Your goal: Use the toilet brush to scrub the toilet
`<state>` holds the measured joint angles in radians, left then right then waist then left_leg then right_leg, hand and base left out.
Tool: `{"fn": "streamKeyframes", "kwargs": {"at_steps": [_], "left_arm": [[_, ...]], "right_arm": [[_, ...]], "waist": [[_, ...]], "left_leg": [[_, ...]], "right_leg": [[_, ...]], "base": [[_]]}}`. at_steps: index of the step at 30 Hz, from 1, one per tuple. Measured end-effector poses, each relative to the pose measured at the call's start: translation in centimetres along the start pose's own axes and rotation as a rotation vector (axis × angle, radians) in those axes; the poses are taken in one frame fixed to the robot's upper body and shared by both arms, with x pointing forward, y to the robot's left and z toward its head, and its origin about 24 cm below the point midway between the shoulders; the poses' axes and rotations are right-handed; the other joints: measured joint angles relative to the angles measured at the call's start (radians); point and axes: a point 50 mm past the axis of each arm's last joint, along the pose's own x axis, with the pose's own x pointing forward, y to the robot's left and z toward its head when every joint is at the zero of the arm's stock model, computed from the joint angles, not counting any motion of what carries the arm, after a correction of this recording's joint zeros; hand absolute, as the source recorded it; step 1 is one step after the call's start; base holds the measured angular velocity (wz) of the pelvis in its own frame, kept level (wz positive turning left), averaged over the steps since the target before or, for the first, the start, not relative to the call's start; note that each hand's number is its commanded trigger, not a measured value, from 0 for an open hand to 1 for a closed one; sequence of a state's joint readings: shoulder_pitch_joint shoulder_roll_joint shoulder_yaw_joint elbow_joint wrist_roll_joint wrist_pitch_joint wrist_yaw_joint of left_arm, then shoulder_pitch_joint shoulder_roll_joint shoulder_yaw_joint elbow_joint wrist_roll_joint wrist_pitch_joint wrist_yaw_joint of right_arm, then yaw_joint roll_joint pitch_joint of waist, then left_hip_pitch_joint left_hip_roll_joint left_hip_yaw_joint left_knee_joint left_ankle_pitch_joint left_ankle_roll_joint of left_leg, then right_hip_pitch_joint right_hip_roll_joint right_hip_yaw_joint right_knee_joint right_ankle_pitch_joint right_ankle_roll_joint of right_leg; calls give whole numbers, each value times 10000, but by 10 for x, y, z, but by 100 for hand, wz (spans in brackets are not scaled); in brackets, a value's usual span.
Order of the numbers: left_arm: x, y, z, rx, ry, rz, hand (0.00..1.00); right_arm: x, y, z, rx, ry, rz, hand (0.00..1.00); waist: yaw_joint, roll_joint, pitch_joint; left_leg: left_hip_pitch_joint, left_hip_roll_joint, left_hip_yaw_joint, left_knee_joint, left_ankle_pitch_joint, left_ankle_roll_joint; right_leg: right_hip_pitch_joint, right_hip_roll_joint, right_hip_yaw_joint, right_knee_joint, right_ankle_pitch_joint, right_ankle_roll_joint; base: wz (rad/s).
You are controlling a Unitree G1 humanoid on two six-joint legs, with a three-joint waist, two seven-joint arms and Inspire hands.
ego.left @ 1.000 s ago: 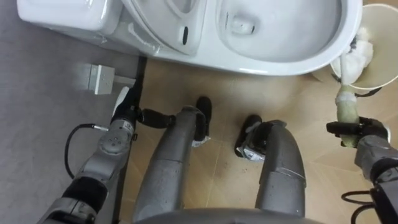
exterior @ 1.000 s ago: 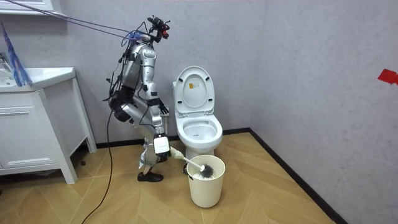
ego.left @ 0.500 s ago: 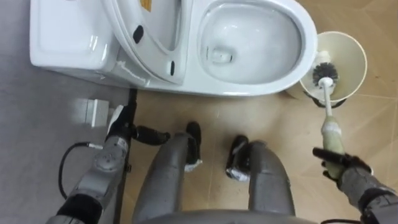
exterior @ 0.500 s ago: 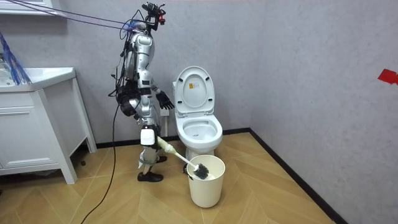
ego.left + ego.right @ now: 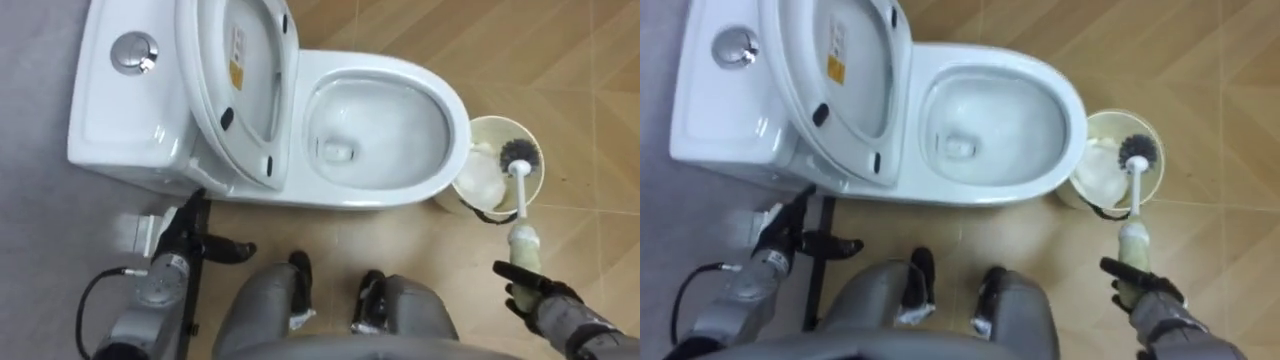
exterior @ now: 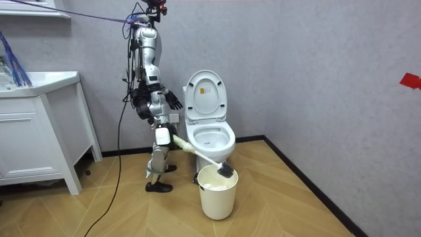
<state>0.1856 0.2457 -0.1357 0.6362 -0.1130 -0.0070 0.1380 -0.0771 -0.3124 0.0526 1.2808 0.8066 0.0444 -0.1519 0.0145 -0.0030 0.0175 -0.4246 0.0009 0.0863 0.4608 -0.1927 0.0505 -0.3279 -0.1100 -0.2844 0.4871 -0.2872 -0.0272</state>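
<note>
A white toilet (image 5: 455, 125) stands before me with its lid (image 5: 240, 90) raised against the tank (image 5: 130, 110), so the bowl lies bare. My right hand (image 5: 545, 305) is shut on the pale handle of the toilet brush (image 5: 524, 215) at the lower right. The brush's dark bristle head (image 5: 520, 153) hangs over a cream bucket (image 5: 497, 119) to the right of the bowl, at about rim height (image 6: 223, 172). My left hand (image 5: 185, 235) hangs open at the lower left, near the toilet's base and the wall, holding nothing.
Something white (image 5: 480, 180) lies inside the bucket. A small white box (image 5: 140, 232) sits low on the grey wall by my left hand. A white vanity cabinet (image 6: 39, 131) stands at the room view's left. Bare wooden floor (image 6: 296, 197) spreads to the room view's right.
I have straightened up from a bend, so the eye view has risen and shows the whole toilet. The brush head has come up out of the bucket to its rim.
</note>
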Motion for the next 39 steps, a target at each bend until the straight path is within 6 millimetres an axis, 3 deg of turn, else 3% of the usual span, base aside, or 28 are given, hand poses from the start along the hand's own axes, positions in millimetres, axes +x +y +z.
{"fn": "streamKeyframes", "kwargs": {"at_steps": [1,3,7,11,15,16,18,20,23,25,31,39], "left_arm": [[-5,5,-9,-149,176,234,0],[-13,11,-19,-149,360,511,0],[-24,16,-33,119,632,731,0],[-31,24,-35,288,321,1179,0],[-39,32,-34,750,-147,1766,0],[-43,32,-31,1066,-417,1890,0],[-49,31,-27,1532,-798,2053,0],[-53,29,-24,1826,-1061,2153,0],[-54,27,-15,2326,-1580,2434,0],[-56,26,-1,2864,-2395,2751,0],[-65,27,37,3973,-4633,3662,0],[-70,26,59,4422,-5897,4269,0]], "right_arm": [[0,-2,-1,-121,-43,-20,100],[-1,-6,-4,-628,-133,-177,100],[-2,-8,-4,-1729,-545,-435,100],[-4,2,-2,-2505,-1147,-209,100],[-9,13,8,-3437,-2172,256,100],[-10,13,8,-3724,-2456,324,100],[-12,15,11,-4316,-2852,364,100],[-13,18,13,-4955,-3208,388,100],[-15,22,14,-5738,-3572,516,100],[-16,23,15,-6524,-3852,554,100],[-16,26,13,-7329,-4071,796,100],[-12,25,-8,-8199,-3225,1441,100]], "waist": [[22,-35,-70],[59,-91,-128],[205,-158,-131],[221,-295,-82],[425,-363,-110],[459,-402,-153],[493,-412,-156],[556,-367,-159],[794,-236,-224],[1020,-138,-218],[1595,-195,-158],[1643,-410,-136]], "left_leg": [[307,-15,-40,-187,-3,-17],[776,-83,-78,-450,3,-31],[1790,-95,-121,-876,-24,-64],[2303,-161,-330,-1032,-71,-92],[2622,-166,-382,-1231,-111,-142],[2668,-177,-476,-1243,-124,-160],[2809,-188,-535,-1246,-140,-178],[2939,-197,-584,-1244,-175,-197],[2963,-186,-718,-1236,-190,-218],[2968,-188,-871,-1225,-192,-227],[2990,-293,-1081,-1219,-182,-238],[2902,-361,-1335,-1163,-148,-256]], "right_leg": [[326,63,-22,-259,26,40],[837,76,-187,-589,43,65],[1973,234,-221,-1395,191,173],[2708,259,-491,-1850,213,224],[3121,341,-568,-2218,234,241],[3284,380,-665,-2393,272,246],[3570,426,-750,-2552,328,249],[3778,449,-786,-2648,329,250],[3840,468,-932,-2643,330,248],[3943,425,-1043,-2638,330,247],[3994,386,-1150,-2662,230,256],[4123,421,-1450,-2844,231,258]], "base": [[10],[7],[4],[18],[6],[16],[19],[11],[12],[13],[10],[11]]}}
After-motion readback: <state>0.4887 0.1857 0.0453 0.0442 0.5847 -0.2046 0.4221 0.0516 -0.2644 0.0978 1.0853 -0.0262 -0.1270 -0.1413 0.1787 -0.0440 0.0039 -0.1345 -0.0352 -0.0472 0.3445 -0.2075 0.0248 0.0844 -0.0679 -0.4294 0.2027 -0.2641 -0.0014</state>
